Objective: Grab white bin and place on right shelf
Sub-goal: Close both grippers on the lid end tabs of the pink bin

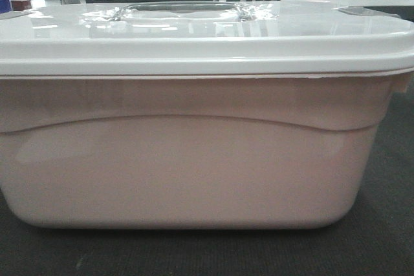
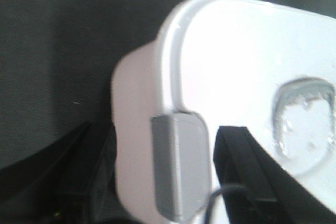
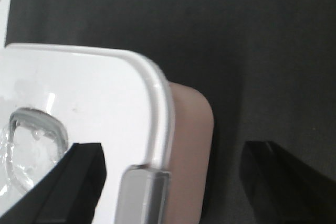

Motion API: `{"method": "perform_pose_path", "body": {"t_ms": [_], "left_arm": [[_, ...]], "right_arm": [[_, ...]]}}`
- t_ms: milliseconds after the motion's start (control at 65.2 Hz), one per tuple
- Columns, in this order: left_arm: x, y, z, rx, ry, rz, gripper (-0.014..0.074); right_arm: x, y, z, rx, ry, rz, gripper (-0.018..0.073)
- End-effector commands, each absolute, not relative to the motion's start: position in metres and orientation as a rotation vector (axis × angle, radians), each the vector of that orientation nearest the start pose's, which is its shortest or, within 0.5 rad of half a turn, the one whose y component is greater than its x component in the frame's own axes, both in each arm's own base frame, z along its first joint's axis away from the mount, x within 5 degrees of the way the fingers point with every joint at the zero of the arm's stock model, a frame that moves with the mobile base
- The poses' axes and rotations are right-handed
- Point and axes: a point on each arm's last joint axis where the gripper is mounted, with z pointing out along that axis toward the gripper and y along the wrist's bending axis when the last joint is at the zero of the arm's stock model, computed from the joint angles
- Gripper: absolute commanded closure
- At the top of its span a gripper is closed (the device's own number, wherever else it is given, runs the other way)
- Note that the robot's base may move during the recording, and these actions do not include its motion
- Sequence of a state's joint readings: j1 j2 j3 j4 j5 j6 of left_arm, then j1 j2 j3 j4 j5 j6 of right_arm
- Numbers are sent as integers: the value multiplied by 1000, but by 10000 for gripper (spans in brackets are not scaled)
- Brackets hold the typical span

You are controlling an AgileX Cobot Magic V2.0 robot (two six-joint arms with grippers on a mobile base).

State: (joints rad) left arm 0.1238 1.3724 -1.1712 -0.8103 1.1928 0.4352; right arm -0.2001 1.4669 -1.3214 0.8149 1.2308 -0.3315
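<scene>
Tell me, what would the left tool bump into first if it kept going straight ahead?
Probably the white bin: its rim and grey clip sit right between the open fingers of the left tool. Depth is hard to judge here.

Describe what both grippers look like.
Left gripper: two black, wedge-shaped jaws, with a thin dark cable looping beside one. Right gripper: the same black, angular jaws. No markings visible on either.
</scene>
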Motion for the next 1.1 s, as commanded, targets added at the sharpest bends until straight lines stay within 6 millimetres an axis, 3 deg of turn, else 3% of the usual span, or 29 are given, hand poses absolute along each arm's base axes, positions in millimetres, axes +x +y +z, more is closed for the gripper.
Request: {"method": "perform_pose_path", "body": {"t_ms": [0,184,337,721,1089], "left_arm": [[261,-39,352,173,2383,-1092,279],[258,-35,333,130,2388,-1160,279],[253,-25,323,109,2405,-1196,279],[252,-22,322,85,2357,-1253,279],[260,-48,311,149,2404,-1264,279]], "right_arm": [[275,12,361,-39,2444,1159,-61],[258,20,329,-66,2442,1271,-61],[251,23,318,-62,2432,1323,-61],[250,24,316,-57,2408,1356,-61],[251,25,317,-54,2403,1361,-61]]}}
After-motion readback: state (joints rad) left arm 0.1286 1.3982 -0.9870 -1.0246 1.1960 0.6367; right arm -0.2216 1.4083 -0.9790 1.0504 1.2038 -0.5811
